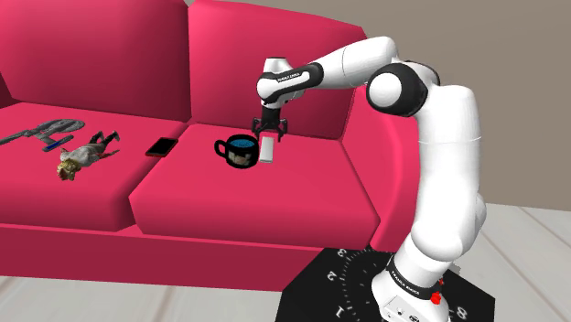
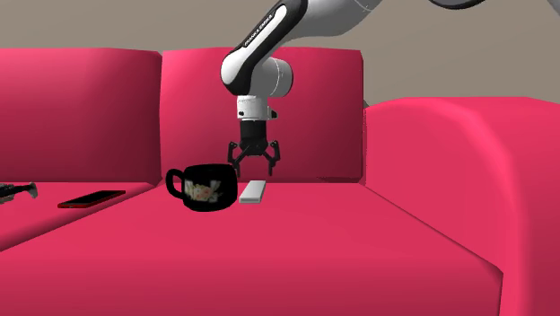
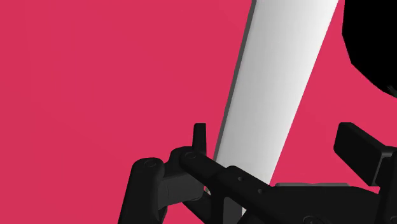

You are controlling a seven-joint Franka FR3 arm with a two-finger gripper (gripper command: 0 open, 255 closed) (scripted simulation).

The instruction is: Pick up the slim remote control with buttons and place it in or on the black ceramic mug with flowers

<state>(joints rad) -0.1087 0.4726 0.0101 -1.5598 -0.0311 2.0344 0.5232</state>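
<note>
The end effector (image 2: 255,163), fingers apart, hovers over the white remote (image 2: 254,191) lying just beside the mug (image 2: 205,187) on the open sofa seat (image 2: 359,242).

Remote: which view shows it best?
Second exterior view: the whole remote lies flat beside the mug. Wrist view crops its plain white length; shoulder view shows it just below the jaws.

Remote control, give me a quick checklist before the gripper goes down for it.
1. Gripper open: ok.
2. Remote flat on the sofa seat, nothing on it: ok.
3. Remote lined up between the fingers in the wrist view: ok.
4. Room for the fingers beside the mug: cannot tell.
5. Mug upright, mouth up: ok.
6. Remote grasped: not ok, fingers not touching it.
</note>
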